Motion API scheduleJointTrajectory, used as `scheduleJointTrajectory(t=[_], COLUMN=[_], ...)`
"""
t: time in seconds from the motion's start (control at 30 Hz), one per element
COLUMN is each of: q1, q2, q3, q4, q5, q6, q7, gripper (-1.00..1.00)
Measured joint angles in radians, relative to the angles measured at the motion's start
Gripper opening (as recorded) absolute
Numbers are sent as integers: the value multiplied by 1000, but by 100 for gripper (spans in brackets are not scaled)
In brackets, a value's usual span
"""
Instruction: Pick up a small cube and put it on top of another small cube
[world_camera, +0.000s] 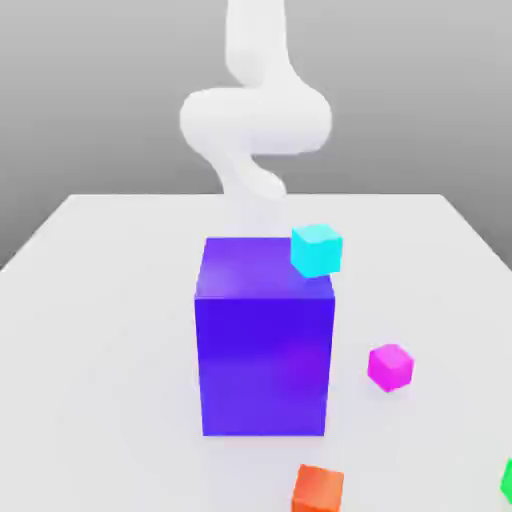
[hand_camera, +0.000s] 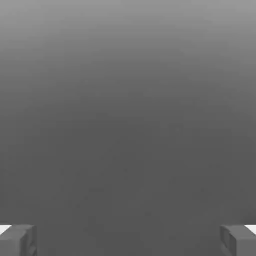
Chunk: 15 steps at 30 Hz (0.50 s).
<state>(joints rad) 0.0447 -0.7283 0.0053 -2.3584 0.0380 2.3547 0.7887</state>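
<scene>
The small magenta-pink cube sits on the white table, to the exterior view's right of a big blue-purple block. A small cyan cube shows at that block's upper right corner; I cannot tell what it rests on. A small orange cube lies near the front edge. My white arm rises behind the big block. In the hand view my gripper is open, its two grey fingertips standing far apart with nothing between them, against a plain grey background.
A green piece peeks in at the exterior view's right front edge. The big block stands in the middle of the table between the arm and the front cubes. Bare table stretches to the exterior view's left.
</scene>
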Motion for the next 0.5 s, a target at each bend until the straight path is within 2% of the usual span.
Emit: scheduleJointTrajectory(t=[0.27, 0.5], q1=[146, 256], q2=[239, 441], q3=[61, 157], q4=[-191, -355], q5=[107, 155], q6=[178, 332], q7=[-23, -9], gripper=[0, 0])
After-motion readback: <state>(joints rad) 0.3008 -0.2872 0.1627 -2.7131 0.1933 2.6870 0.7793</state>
